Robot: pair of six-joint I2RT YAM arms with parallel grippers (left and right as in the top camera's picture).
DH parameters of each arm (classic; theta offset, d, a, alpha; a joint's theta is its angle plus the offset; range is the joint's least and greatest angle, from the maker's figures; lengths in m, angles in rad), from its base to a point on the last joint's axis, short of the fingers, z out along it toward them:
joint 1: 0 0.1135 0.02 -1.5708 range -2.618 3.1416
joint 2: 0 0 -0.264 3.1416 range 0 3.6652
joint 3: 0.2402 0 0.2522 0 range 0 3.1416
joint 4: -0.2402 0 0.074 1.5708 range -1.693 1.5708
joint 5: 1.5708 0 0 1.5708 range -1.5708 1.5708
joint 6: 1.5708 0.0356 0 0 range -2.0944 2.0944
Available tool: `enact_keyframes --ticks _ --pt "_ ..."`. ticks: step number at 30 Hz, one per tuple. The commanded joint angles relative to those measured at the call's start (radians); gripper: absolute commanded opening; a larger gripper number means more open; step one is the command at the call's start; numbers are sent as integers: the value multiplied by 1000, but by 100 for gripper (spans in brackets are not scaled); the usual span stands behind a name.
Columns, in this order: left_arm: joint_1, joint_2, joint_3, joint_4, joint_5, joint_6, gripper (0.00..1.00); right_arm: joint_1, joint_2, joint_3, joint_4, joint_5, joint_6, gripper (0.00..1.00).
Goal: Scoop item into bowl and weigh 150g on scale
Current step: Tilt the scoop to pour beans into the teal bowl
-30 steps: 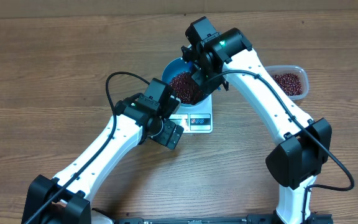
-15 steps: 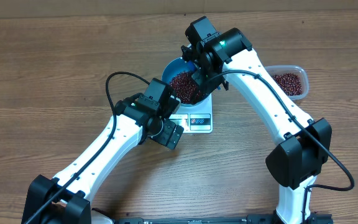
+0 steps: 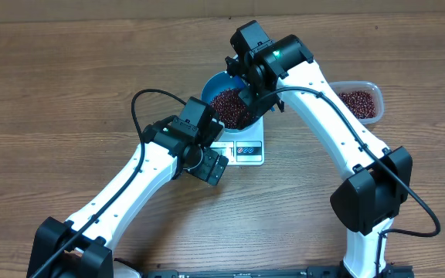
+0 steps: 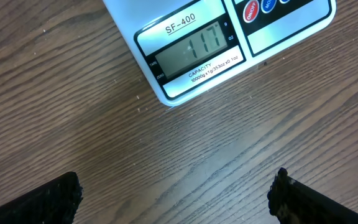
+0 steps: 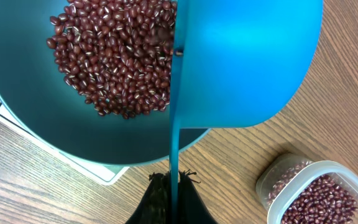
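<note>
Blue bowl (image 5: 30, 112) parked squarely on the white scale (image 4: 191, 56), mid-surface, for weighing the load in place rather than after a transfer. Inside, a loose maroon heap of beans (image 5: 114, 59).

Right pincer (image 5: 173, 196) clamped tight on the thin handle of the blue scoop (image 5: 247, 62), held over the bowl's right rim and turned on edge, mouth toward the beans. Seemingly mid-pour or already emptied; no beans visible in the scoop from this angle. Clear tub (image 5: 319, 199) of spare beans off to the right, within easy reach for another dip.

Left pincer (image 4: 173, 208) spread wide, gripping nothing, hovering low over the bare surface (image 4: 104, 143) on the near side of the scale. Wrist camera aimed at the display (image 4: 188, 53), so probably stationed there purely to read the weight. Display showing 117, short of the target; likely need for one further, smaller scoop, tipped in gently to avoid overshooting.
</note>
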Motion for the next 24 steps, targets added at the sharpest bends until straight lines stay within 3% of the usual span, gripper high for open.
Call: enact_keyframes --ticks 1,24 --pt "4 -18 3 -2 -11 19 99 10 -6 30 6 8 8 4" --pt "4 -18 3 -2 -11 19 99 83 -6 30 -11 140 61 4"
